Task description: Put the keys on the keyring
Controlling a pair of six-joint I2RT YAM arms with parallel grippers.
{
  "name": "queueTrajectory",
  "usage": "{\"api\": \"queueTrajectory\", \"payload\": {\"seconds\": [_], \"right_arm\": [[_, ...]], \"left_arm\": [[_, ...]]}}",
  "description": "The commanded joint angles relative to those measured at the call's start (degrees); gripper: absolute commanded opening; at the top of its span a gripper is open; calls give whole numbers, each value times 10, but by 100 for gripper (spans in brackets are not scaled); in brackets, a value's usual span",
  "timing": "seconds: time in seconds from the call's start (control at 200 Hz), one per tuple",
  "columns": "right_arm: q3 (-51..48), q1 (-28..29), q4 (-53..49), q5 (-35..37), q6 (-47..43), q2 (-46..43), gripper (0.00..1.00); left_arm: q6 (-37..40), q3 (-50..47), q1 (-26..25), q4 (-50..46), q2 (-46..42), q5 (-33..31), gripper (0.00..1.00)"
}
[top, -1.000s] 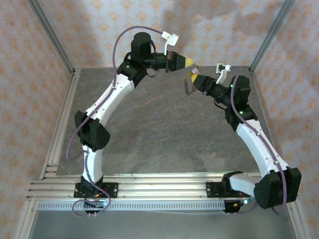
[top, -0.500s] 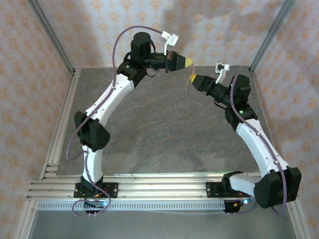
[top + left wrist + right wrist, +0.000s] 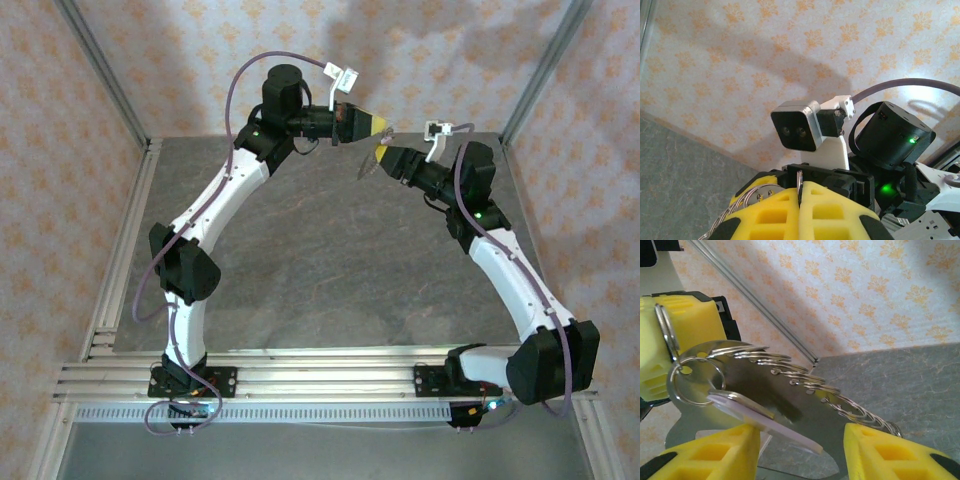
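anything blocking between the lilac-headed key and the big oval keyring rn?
Nothing visible. The small lilac-headed key sits beside the thin metal oval keyring, under its fringe of small loops. The left gripper pinches a thin metal loop next to them; the right gripper has its yellow fingers open either side of the key.

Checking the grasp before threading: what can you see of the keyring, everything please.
The keyring is a thin silvery metal loop, held up in the air. Small split rings fringe its upper arc. A small split ring at one end is pinched in the shut left gripper; the left wrist view shows a thin metal edge between its yellow fingers. A smaller ring by that end carries the lilac-headed key, which lies against one finger of the open right gripper.
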Motion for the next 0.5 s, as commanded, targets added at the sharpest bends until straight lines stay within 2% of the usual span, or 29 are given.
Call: {"api": "queueTrajectory", "payload": {"seconds": [0.0, 0.18, 0.27, 0.305, 0.38, 0.495], "right_arm": [[22, 3, 7, -8, -16, -8, 43], [17, 3, -5, -5, -26, -24, 30], [16, 3, -10, -4, -31, -31, 28], [15, 3, -12, -5, -33, -32, 29], [16, 3, -17, 1, -39, -31, 45], [20, 3, -22, 13, -44, -31, 47]], "left_arm": [[5, 1, -5, 9, -17, 11, 0], [11, 4, -5, -2, -13, 8, 0], [11, 5, -5, -2, -11, 7, 0], [11, 5, -5, -3, -11, 7, 0], [13, 7, -5, -6, -9, 8, 0], [15, 10, -5, -11, -7, 9, 0]]}}
